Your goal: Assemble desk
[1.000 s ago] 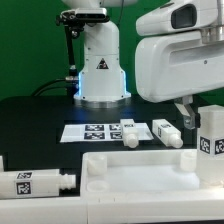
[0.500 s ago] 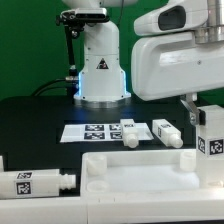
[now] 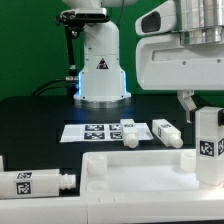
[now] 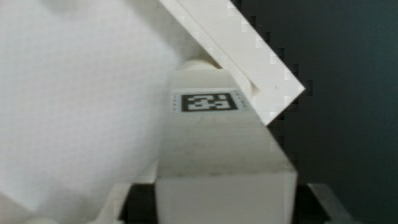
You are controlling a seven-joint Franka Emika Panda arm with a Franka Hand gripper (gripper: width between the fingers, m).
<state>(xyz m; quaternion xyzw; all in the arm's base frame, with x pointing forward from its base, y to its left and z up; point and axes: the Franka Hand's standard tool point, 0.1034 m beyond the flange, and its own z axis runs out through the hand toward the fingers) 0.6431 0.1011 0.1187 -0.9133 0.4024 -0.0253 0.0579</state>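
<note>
**One leg clamped: hazards at the panel corner**

One leg (image 3: 207,140) is held upright between the jaws. In the wrist view they are closed against its two sides, with no gap seen between pad and plastic. The grip is taken near the upper end, so most of the leg's length lies below the hold. A tag (image 4: 210,101) on the leg faces the wrist camera.

Just past the leg, the tabletop panel (image 3: 140,172) lies flat in the foreground of the exterior view. The held leg is at its corner on the exterior view's right. Whether the leg's lower end touches the panel cannot be told.

Risks, as judged:
- With a high grip on smooth plastic, the leg could be tilted or twisted in the jaws if its lower end catches the panel rim.
- The panel is not seen to be fastened, so a sideways push could slide it and alignment would be lost.
- Peg and hole are hidden, and a skewed entry could jam.

Further out, a second leg (image 3: 128,132) and a third leg (image 3: 166,131) lie by the marker board (image 3: 88,131). A fourth leg (image 3: 30,183) lies at the exterior view's near left. All are well apart from the held leg, so collision is judged unlikely.
</note>
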